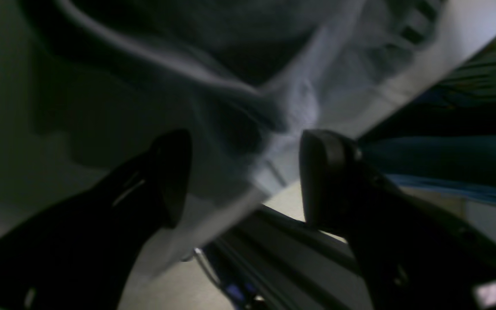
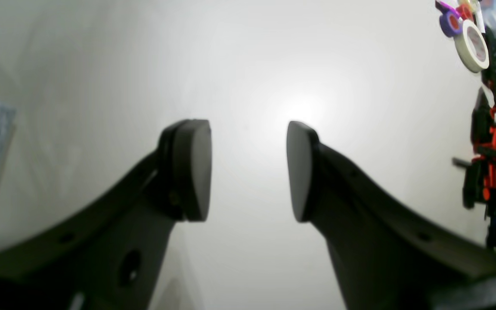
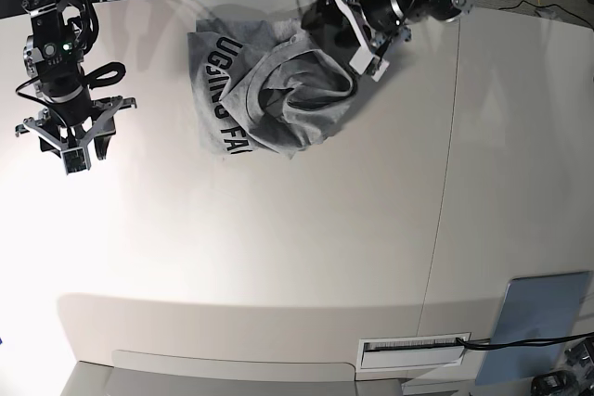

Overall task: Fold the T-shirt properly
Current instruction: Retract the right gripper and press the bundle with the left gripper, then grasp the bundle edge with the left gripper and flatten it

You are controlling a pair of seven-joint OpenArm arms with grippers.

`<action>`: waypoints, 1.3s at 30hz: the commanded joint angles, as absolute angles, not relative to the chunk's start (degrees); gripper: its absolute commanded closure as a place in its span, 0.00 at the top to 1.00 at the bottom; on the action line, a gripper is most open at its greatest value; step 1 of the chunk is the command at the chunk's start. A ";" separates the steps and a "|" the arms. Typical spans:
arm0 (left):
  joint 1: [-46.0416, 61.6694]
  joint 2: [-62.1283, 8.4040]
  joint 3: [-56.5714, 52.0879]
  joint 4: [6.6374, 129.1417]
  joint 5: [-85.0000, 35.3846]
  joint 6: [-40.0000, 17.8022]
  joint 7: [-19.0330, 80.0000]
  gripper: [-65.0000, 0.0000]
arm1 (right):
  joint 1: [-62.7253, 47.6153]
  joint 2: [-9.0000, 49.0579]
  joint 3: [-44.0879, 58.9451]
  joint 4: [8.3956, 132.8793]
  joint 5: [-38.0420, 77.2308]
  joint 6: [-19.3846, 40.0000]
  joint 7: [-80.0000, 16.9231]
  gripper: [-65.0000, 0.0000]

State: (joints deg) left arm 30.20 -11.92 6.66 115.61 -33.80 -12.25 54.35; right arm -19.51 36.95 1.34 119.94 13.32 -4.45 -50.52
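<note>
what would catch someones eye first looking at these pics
The crumpled grey T-shirt with black lettering, bunched at the far edge of the white table. The left gripper sits open at its rumpled side. The right gripper hangs open and empty over bare table, well apart from it.

A white table (image 3: 278,257) carries the crumpled grey T-shirt (image 3: 269,90) near its far edge.

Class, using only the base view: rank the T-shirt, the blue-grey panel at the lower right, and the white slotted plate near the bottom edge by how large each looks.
1. T-shirt, crumpled, largest.
2. Blue-grey panel.
3. White slotted plate, smallest.
</note>
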 commanded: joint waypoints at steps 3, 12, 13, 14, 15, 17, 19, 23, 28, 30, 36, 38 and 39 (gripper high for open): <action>30.61 -11.88 6.61 116.75 -36.18 -12.62 50.06 0.61 | -19.05 37.93 1.98 120.73 12.36 -4.58 -49.30 0.43; 30.50 -10.26 6.61 116.11 -34.02 -10.02 45.91 0.61 | -19.05 37.93 1.98 120.73 12.38 -4.58 -49.95 0.43; 30.39 -10.00 6.63 116.07 -34.09 -10.07 45.98 0.61 | -19.05 37.91 1.98 120.73 12.38 -4.58 -49.91 0.43; 30.28 -9.85 6.90 116.07 -34.09 -10.04 45.95 0.58 | -19.05 37.93 1.98 120.73 12.38 -4.58 -49.91 0.43; 30.28 -9.82 7.22 116.07 -34.11 -10.04 45.82 0.53 | -19.05 37.91 1.98 120.73 12.38 -4.58 -49.89 0.43; 30.30 -9.82 8.67 116.07 -34.04 -10.04 45.80 0.44 | -19.05 37.93 1.98 120.73 12.36 -4.58 -49.93 0.43; 30.30 -9.82 10.72 116.07 -32.27 -9.98 45.76 0.36 | -19.05 37.93 1.98 120.73 12.38 -4.58 -49.98 0.43; 30.33 -9.87 14.33 116.07 -25.61 -2.68 42.57 0.03 | -19.05 37.93 1.98 120.73 12.36 -4.58 -50.13 0.43; 30.33 -10.50 13.56 118.83 -25.41 -4.60 47.77 0.00 | -19.07 37.93 1.98 120.73 12.34 -4.56 -50.59 0.43; 30.33 -10.48 11.70 122.85 -26.94 -8.51 55.86 0.00 | -19.07 37.93 1.98 120.73 12.23 -4.54 -50.52 0.43; 32.51 -10.50 0.49 135.00 -29.74 -16.58 64.03 0.00 | -19.05 37.95 1.98 120.73 11.92 -4.54 -50.28 0.43; 33.78 -10.61 -3.77 135.00 -32.08 -19.75 66.22 0.00 | -19.07 37.95 1.98 120.73 11.94 -4.51 -50.13 0.43; 34.50 -10.98 -5.76 135.00 -34.48 -20.86 67.22 0.00 | -19.05 37.93 1.98 120.73 11.94 -4.51 -50.09 0.43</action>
State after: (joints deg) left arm 34.26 -10.70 -5.82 133.91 -33.23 -20.64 68.40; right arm -19.53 36.93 1.34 119.94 12.67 -4.29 -51.59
